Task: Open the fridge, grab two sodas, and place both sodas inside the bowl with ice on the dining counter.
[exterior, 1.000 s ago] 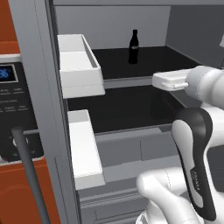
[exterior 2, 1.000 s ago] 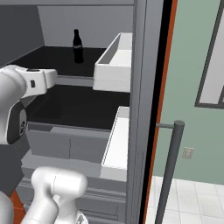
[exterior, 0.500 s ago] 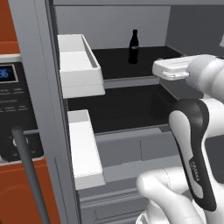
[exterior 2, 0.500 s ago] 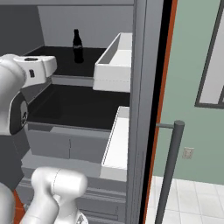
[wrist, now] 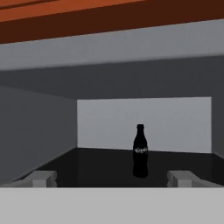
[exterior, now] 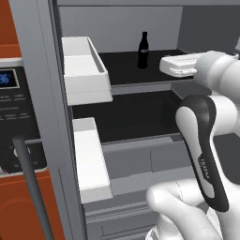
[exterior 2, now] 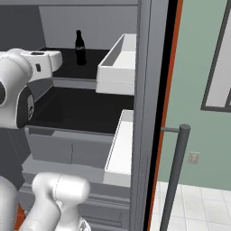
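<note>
Microwave display (exterior: 5, 78): blue digits lit on a dark panel — blurred, perhaps "36", not certain.
Microwave buttons (exterior: 11, 112): faint rows of pale markings below the display — too small to read.
Arm (exterior: 207, 168): small grey lettering along the dark forearm cover — illegible.
Soda (wrist: 140, 151): pale script band across the dark bottle's middle — wording too blurred to make out.
</note>
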You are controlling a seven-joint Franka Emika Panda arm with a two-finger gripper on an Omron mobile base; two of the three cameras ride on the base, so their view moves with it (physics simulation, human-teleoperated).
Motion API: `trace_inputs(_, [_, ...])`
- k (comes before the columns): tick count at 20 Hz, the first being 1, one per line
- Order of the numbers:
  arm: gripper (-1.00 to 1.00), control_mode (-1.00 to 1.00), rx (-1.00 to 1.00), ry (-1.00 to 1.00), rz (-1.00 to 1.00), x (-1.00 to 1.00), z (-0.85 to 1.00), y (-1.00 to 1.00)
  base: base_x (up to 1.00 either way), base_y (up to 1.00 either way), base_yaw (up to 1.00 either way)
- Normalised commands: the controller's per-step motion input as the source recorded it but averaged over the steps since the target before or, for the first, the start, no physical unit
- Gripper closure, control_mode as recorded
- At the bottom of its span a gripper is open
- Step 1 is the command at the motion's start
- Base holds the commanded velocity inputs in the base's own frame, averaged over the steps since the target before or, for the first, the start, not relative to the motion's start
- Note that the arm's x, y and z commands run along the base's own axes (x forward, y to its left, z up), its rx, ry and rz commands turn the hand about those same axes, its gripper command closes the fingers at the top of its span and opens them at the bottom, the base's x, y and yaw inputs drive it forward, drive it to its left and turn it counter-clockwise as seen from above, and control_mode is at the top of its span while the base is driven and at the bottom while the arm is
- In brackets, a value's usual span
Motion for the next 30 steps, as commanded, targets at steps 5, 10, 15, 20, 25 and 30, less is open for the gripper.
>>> trace_inputs(5, [-1.0,-1.0,0.0,0.05,0.0,0.37,0.0,-0.04,0.0,0.0,0.0])
trace_inputs(10, [-1.0,-1.0,0.0,0.03,-0.04,0.35,0.0,-0.08,0.0,0.0,0.0])
trace_inputs(15, [-1.0,-1.0,0.0,0.02,-0.06,0.28,0.0,-0.19,0.0,0.0,0.0])
trace_inputs(20, [-1.0,-1.0,0.0,0.02,-0.03,0.28,0.0,-0.03,0.0,0.0,0.0])
trace_inputs(25, [-1.0,-1.0,0.0,0.0,-0.01,0.31,-0.11,0.0,0.0,0.0,0.0])
trace_inputs(30, [-1.0,-1.0,0.0,0.0,0.0,0.33,-0.27,0.0,0.0,0.0,0.0])
